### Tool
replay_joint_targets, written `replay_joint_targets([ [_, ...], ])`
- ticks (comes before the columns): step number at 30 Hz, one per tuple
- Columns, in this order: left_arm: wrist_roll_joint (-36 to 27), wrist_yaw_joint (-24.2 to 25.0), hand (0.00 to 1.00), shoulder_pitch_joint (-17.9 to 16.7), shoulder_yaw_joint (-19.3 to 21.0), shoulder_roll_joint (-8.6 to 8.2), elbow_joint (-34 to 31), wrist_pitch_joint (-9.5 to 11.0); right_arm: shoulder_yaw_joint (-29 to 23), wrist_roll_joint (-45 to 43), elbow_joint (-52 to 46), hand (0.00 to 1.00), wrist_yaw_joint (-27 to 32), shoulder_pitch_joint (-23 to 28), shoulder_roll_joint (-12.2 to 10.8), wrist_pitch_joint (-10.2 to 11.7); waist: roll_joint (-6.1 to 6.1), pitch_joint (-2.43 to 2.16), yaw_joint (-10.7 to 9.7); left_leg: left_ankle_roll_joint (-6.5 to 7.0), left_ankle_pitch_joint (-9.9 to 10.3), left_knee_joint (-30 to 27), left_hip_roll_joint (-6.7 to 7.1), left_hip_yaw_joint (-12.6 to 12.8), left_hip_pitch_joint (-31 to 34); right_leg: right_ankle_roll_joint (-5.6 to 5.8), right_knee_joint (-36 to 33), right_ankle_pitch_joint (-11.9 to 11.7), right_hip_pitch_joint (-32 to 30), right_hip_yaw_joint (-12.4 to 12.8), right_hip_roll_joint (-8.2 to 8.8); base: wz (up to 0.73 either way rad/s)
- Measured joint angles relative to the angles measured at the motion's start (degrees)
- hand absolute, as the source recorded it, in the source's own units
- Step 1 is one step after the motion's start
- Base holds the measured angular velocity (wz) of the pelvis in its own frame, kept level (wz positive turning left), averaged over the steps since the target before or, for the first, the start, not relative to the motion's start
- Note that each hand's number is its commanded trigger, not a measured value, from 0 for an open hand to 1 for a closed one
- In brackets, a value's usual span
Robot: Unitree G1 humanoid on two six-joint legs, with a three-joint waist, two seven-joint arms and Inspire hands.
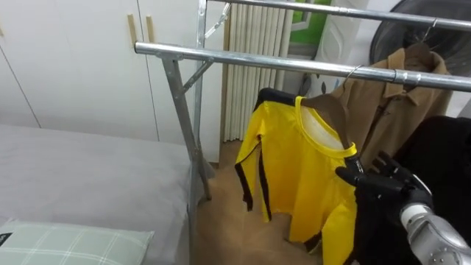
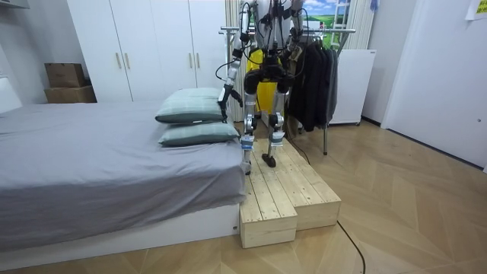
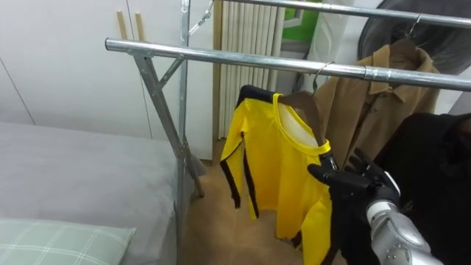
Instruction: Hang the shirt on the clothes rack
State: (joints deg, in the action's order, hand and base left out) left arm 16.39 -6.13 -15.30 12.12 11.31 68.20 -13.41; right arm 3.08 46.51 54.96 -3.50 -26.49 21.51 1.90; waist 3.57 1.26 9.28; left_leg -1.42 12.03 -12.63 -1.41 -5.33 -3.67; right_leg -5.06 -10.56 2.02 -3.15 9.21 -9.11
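- While my right hand (image 1: 388,185) is raised at the low right of my eye view, its dark fingers (image 1: 380,163) are spread and loosely straight, closed round nothing, and its thumb tip lies against the shoulder of the yellow shirt (image 1: 294,169).
- At 10 o'clock from the hand, that shirt hangs on a brown wooden hanger (image 1: 335,110), whose wire hook sits over the front rail (image 1: 243,59) of the metal rack.
- At 12 o'clock a tan coat (image 1: 397,103) hangs on the back rail, close beside the shirt; a black garment (image 1: 450,147) at 2 o'clock crowds in right behind my hand.
- Further up run the back rail (image 1: 331,11) and a dark round washing-machine door; a whitish pleated curtain hangs behind the shirt.
- At 9 o'clock the rack's slanted leg (image 1: 180,118) stands between the shirt and the grey bed (image 1: 88,169), with a white wardrobe (image 1: 66,66) beyond.
- At 8 o'clock lies a pale checked pillow (image 1: 66,246) with a small dark tag (image 1: 4,239) at its edge; its print is too small to read.
- My shirt is bright yellow with black trim down the sides and on the shoulders, the collar open, the cloth hanging slack.
- From the room view I stand on a wooden platform (image 2: 281,190) between bed and rack, my left hand (image 2: 225,97) low by the pillows.
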Motion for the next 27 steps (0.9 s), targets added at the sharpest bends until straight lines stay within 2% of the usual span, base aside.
replay_joint_targets([
  [8,0.02,0.00,0.00,-0.52,-0.04,-0.55,0.00,-0.01,-0.01,0.73,-2.45,0.00,-0.41,2.30,-0.56,-0.03,-0.71,-0.45,-0.27,0.05,0.06,0.29,-0.01,0.05,-0.34,0.11,-0.15,0.30,-0.07,-0.02,-0.01,0.00],
  [16,0.03,0.00,0.00,-0.94,0.04,-0.72,0.00,-0.03,-0.03,0.51,-4.03,0.00,-0.44,3.69,-0.93,-0.03,-0.83,-0.43,-1.42,0.12,0.16,0.43,-0.06,0.45,-0.07,0.14,-0.12,0.32,-0.29,0.10,-0.04,0.00],
  [23,0.00,0.01,0.00,-0.94,0.07,-1.01,0.00,-0.03,-0.47,-0.09,-12.29,0.00,-0.40,9.76,-0.96,-0.02,-1.54,-0.57,-1.79,0.04,0.07,0.41,-0.16,0.69,0.14,0.21,-0.20,0.24,-0.86,0.39,-0.13,0.00],
  [27,-0.08,0.00,0.00,-0.94,-0.08,-1.02,0.05,-0.03,-0.45,-0.11,-13.46,0.00,-0.94,11.87,-0.96,0.08,-1.66,-0.49,-2.87,0.02,0.05,0.47,-0.20,0.70,-0.34,0.10,-0.19,0.32,-0.78,0.61,-0.29,0.00],
])
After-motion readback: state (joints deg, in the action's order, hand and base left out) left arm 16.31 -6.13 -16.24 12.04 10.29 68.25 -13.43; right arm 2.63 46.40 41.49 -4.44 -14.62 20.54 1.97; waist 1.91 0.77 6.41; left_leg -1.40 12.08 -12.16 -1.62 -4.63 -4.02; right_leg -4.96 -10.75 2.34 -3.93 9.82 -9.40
